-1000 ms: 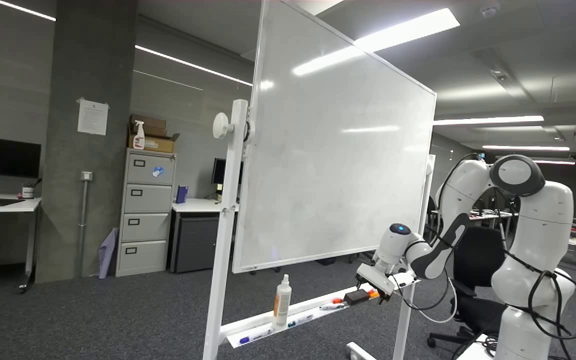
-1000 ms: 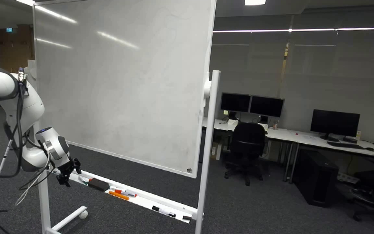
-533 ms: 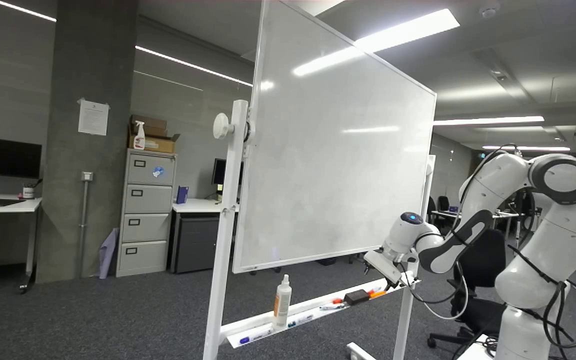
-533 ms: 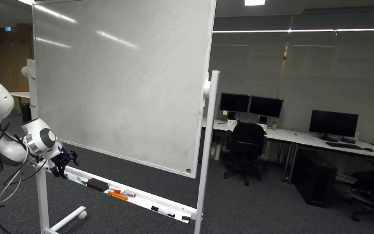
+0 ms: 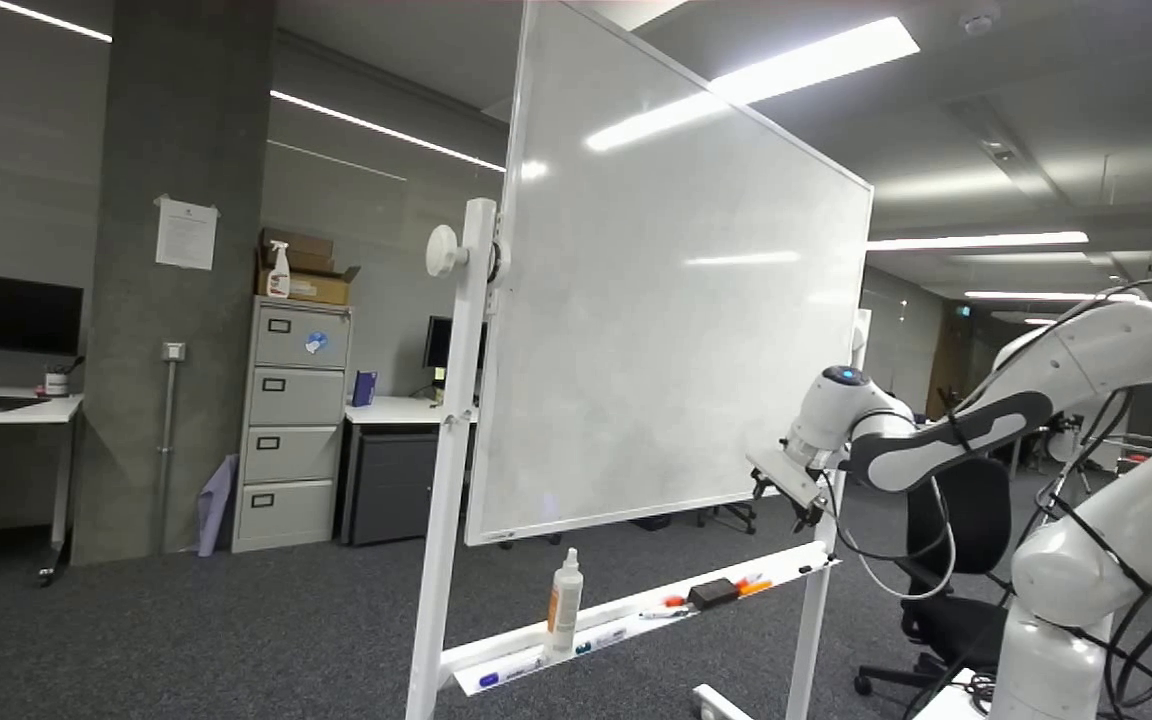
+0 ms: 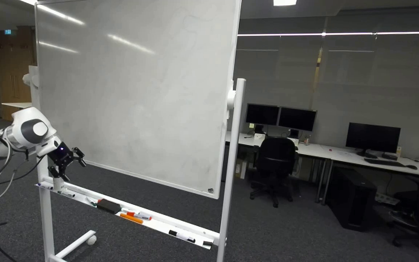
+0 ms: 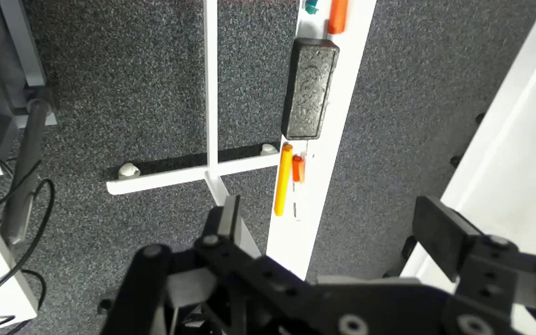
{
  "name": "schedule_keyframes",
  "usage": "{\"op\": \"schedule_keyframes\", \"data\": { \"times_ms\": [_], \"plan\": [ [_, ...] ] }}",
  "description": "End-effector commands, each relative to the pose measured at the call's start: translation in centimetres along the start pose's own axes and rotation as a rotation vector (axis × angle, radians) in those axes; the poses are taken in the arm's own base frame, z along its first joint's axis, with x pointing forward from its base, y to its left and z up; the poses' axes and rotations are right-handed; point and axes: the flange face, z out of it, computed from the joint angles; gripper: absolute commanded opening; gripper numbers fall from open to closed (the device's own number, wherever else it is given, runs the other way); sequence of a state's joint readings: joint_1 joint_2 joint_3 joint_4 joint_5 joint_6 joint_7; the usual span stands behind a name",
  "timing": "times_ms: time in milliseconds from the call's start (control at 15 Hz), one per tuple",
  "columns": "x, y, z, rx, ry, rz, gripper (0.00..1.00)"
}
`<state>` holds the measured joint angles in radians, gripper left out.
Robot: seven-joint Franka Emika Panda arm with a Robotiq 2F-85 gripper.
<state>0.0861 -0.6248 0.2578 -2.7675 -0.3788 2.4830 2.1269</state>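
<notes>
My gripper [image 7: 332,228] is open and empty, its two black fingers spread wide. In both exterior views it hangs above the tray near the whiteboard's lower edge [image 5: 781,508] [image 6: 73,170], touching nothing I can see. The white tray [image 7: 291,246] runs below the whiteboard [image 6: 133,102]. On the tray lie a black eraser [image 7: 312,90], an orange marker [image 7: 283,179] and a marker with a red-orange end [image 7: 298,168]. The eraser [image 6: 108,206] and orange marker [image 6: 131,218] also show in an exterior view. A clear spray bottle [image 5: 564,605] stands upright on the tray.
A black-and-white marker [image 6: 182,236] lies toward the tray's end. White stand posts [image 6: 232,163] hold the board. An office chair [image 5: 956,540] stands behind the arm. Desks with monitors [image 6: 298,119] and a filing cabinet [image 5: 296,430] are in the background.
The gripper has risen away from the tray and drawn back with the arm, staying open. More of the tray's end shows. The eraser, markers and bottle have not moved.
</notes>
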Motion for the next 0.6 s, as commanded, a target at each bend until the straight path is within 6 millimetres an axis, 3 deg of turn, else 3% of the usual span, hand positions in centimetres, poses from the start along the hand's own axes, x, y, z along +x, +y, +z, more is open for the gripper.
{"op": "schedule_keyframes", "data": {
  "times_ms": [0,133,533],
  "plan": [
    [3.1,0.8,-5.3,-0.011,-0.043,0.044,1.00],
    [4.8,1.9,-7.0,0.002,-0.068,0.099,1.00],
    [8.5,2.0,-11.4,0.054,-0.156,0.303,1.00]
  ]
}}
